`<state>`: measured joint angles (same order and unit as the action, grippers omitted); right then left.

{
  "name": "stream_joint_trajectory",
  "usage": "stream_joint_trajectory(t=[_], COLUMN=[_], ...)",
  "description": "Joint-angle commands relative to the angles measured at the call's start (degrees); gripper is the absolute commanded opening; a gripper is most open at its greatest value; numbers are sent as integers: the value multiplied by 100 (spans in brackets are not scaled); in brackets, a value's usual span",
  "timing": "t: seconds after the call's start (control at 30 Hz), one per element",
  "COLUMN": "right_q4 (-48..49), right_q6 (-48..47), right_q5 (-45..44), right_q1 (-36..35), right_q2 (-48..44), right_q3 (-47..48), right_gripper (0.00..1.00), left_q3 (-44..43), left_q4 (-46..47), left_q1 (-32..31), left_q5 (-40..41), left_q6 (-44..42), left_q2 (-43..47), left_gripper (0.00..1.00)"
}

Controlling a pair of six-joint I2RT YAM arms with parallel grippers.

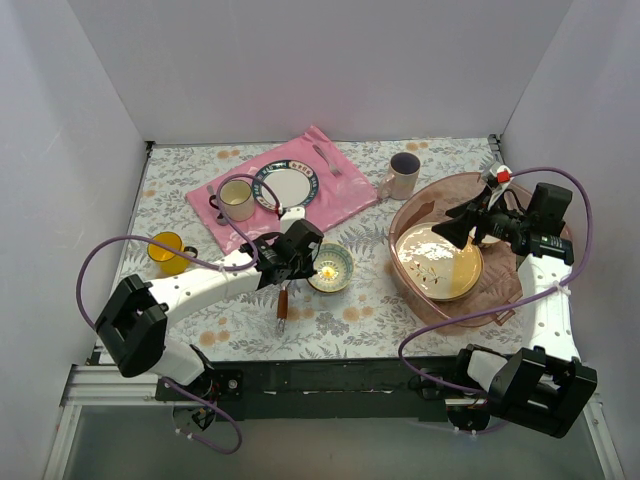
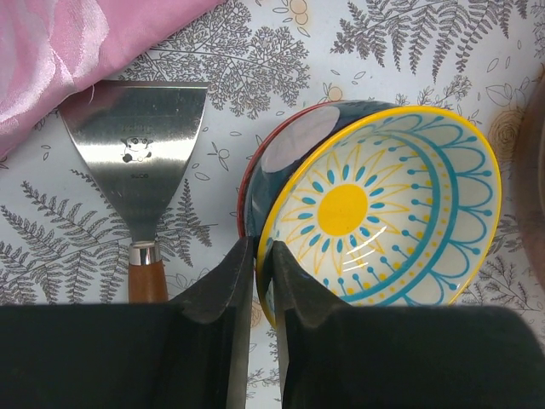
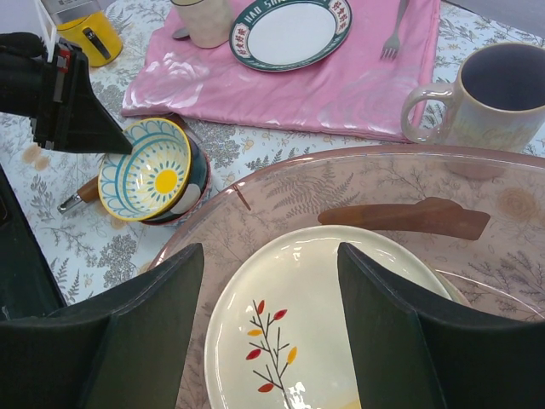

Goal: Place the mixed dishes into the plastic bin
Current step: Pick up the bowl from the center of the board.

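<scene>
My left gripper (image 1: 314, 262) (image 2: 262, 249) is shut on the near rim of a small bowl (image 1: 331, 267) (image 2: 383, 213) with a yellow sun and blue pattern, tilting it. A dark, red-rimmed bowl (image 2: 285, 145) seems to sit under it. My right gripper (image 1: 442, 232) (image 3: 271, 256) is open and empty above a cream plate (image 1: 437, 262) (image 3: 289, 341) lying in the translucent pink-brown plastic bin (image 1: 520, 290) (image 3: 255, 183). A pinkish mug with a dark inside (image 1: 404, 175) (image 3: 490, 98) stands behind the bin. A yellow mug (image 1: 168, 250) stands at far left.
A pink mat (image 1: 340, 195) at the back holds a white dark-rimmed plate (image 1: 285, 187), a cream mug (image 1: 237, 198) and a fork (image 1: 325, 158). A metal scraper with a wooden handle (image 1: 283, 300) (image 2: 140, 145) lies left of the bowl. A brown wooden piece (image 3: 400, 217) lies in the bin.
</scene>
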<state>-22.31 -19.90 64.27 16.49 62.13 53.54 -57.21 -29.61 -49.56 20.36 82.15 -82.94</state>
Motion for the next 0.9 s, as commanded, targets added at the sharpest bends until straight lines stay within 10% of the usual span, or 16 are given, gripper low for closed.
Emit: stream_joint_trajectory(t=[0.0, 0.87], right_q4=[147, -116], right_q6=[-5, -260], right_q5=[121, 244], right_q1=[12, -67], right_q2=[-175, -131], right_q3=[16, 131], right_gripper=[72, 72], left_q3=[-326, -115], left_q4=[-45, 183], left_q1=[-1, 60], left_q5=[29, -234], left_q6=[-85, 20], left_q2=[357, 612], left_gripper=[5, 0])
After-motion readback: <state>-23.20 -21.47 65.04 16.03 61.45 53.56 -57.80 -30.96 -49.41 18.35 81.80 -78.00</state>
